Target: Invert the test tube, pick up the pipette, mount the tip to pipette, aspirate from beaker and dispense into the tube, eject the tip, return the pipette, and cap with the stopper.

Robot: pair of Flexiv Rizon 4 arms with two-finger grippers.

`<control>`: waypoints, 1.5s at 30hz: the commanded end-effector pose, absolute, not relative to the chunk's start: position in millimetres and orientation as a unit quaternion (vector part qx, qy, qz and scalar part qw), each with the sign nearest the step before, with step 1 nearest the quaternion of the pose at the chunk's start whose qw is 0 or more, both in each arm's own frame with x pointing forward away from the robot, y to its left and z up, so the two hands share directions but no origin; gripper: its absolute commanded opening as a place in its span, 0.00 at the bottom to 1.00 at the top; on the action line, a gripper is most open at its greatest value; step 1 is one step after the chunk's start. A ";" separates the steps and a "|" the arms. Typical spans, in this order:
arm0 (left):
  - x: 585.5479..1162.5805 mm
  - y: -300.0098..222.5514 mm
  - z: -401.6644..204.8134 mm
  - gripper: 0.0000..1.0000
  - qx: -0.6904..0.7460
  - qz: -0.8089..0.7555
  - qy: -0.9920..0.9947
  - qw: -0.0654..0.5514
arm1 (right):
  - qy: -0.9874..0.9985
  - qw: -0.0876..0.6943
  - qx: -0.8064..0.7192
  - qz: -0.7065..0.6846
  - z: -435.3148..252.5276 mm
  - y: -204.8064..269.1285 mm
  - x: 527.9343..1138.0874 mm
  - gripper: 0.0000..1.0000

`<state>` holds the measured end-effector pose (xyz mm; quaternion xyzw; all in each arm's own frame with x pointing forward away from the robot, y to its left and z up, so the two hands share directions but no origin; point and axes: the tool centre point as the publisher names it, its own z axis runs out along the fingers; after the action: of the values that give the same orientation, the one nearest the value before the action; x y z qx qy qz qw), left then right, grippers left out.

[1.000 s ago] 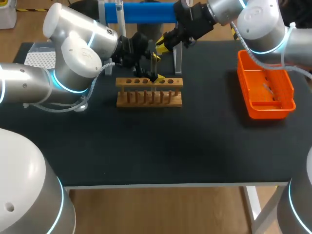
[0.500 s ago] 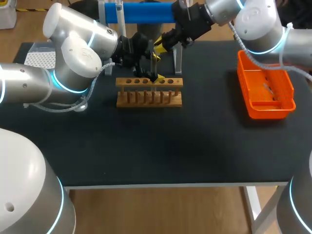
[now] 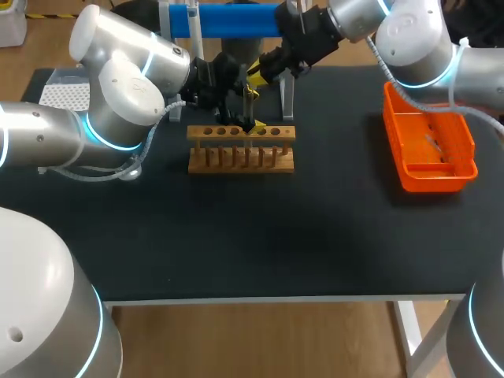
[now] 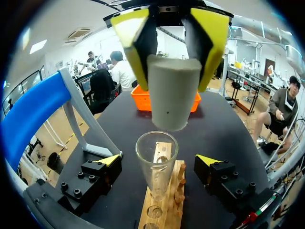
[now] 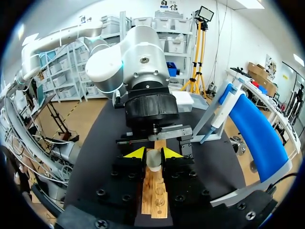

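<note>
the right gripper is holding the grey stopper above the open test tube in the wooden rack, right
Yes: it is the right gripper that holds the grey stopper above the open test tube in the wooden rack. The left wrist view shows the stopper clamped between the right gripper's yellow fingers.
</note>
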<state>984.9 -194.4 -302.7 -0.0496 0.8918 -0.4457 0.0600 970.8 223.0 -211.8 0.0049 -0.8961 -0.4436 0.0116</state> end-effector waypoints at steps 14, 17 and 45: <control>985.7 -194.2 -303.4 1.00 -0.049 -0.446 0.892 0.060 | -0.897 0.015 0.004 -0.442 -217.5 225.2 977.6 0.00; 985.7 -194.2 -303.4 1.00 -0.049 -0.446 0.892 0.060 | -0.897 0.015 0.003 -0.442 -219.0 225.3 978.4 0.00; 985.7 -194.2 -303.4 1.00 -0.049 -0.446 0.892 0.060 | -0.895 0.016 0.001 -0.445 -222.1 227.8 979.9 0.00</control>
<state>984.9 -194.4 -302.7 -0.0496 0.8918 -0.4457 0.0600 978.8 228.1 -221.2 0.0000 -0.8956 -0.4447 0.0149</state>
